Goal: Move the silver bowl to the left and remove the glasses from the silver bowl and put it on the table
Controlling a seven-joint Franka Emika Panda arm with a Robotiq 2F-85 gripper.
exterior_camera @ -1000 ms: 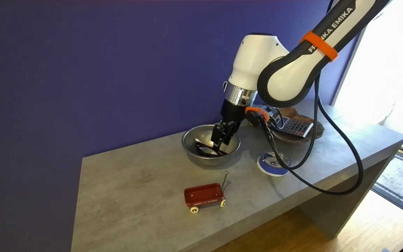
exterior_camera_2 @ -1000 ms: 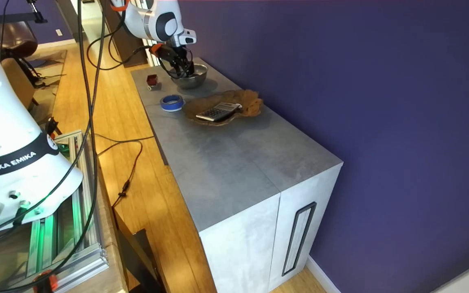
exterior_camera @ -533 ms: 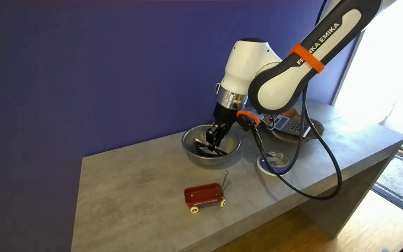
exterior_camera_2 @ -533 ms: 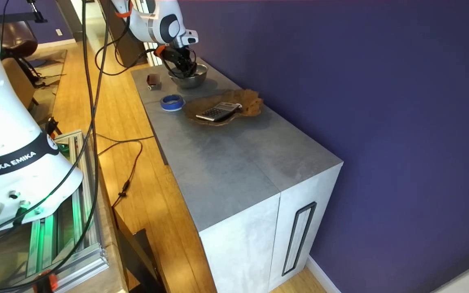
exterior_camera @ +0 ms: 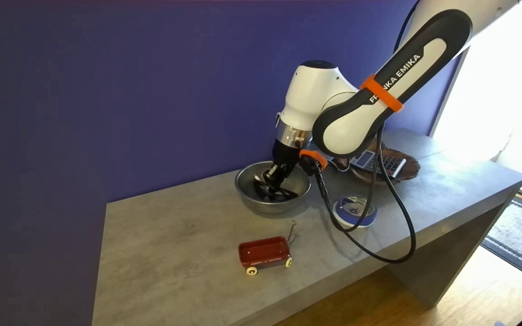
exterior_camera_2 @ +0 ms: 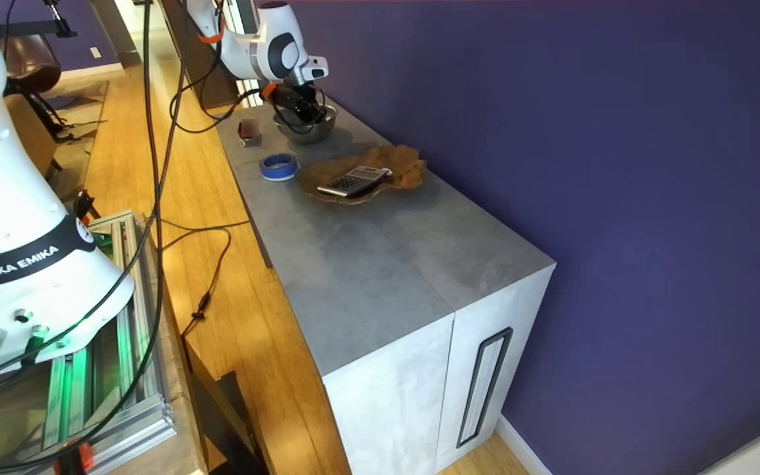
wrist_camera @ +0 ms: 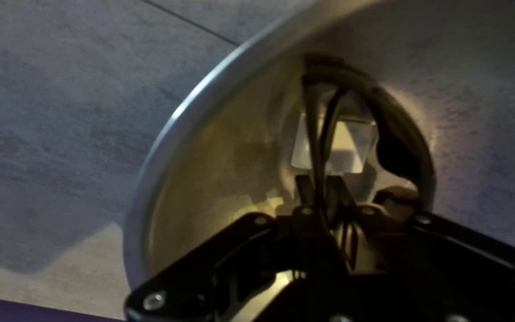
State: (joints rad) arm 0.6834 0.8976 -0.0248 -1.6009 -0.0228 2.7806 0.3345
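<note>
The tool (wrist_camera: 320, 185) is down inside the silver bowl (exterior_camera: 261, 207). Its tips pinch a thin dark part of the glasses (wrist_camera: 400, 156). The rest of the glasses sticks out past the tips, with the bowl's shiny sides around it. I can't tell if the glasses touch the bottom. The bowl sits on the grey worktop (exterior_camera: 161, 253), beneath the tool.

Above the tool, white letters on the robot arm (exterior_camera: 347, 131) say FRANKA EMIKA, but an orange strap (exterior_camera: 382, 93) covers a bit of the first word. In an exterior view, a black band (exterior_camera_2: 20, 264) low down on the arm, well away from the tool, says FRANKA EMIKA too. The letters AR show above it. The red wagon (exterior_camera: 263, 251), near the tool, has white writing on its side that is too blurry to read.

A roll of blue tape is near the tool as well. Farther from the tool is a brown wooden tray (exterior_camera_2: 406, 165) with a calculator (exterior_camera_2: 353, 181) in it. A black cord (exterior_camera: 414, 240) hangs beside the tool and crosses in front of the tape. In an exterior view, the arm hides some of the tray. The purple wall (exterior_camera: 152, 90) is near the tool.
</note>
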